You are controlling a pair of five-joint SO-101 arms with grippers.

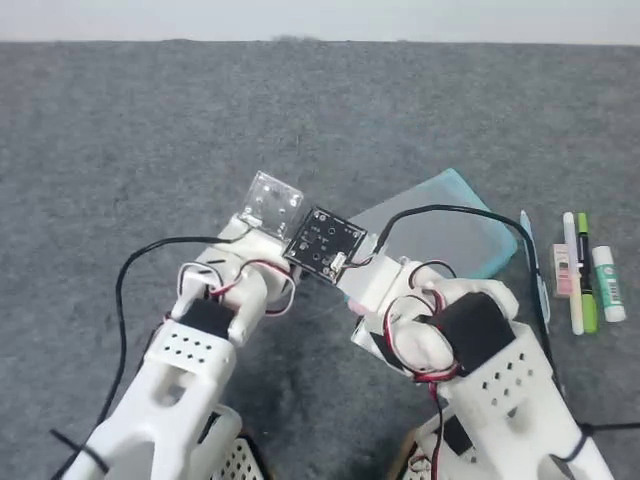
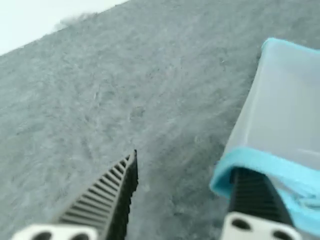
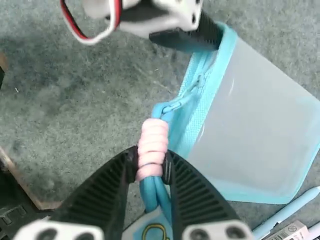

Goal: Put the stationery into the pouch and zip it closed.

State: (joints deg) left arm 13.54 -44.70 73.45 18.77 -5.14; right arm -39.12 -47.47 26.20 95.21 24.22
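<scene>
Right gripper point(image 3: 150, 172) sits closest to the lens: I see its 2 fingers pinched tight on the pink zip pull point(image 3: 152, 145), w/ blue cord running down between them. The pull hangs off a corner of the pouch point(image 3: 250, 115), which has its zip end held up off the grey mat point(image 1: 150, 130), translucent w/ teal trim. Left gripper point(image 2: 182, 195) is spread wide and grips nothing; 1 finger point(image 2: 255, 192) touches the pouch's teal edge and is partly hidden by it, the other is over bare mat. Stationery point(image 1: 574, 280) lies in a row on the mat just beside the pouch, incl. a green marker point(image 1: 586, 265) and a glue stick point(image 1: 607, 283), all outside it.
</scene>
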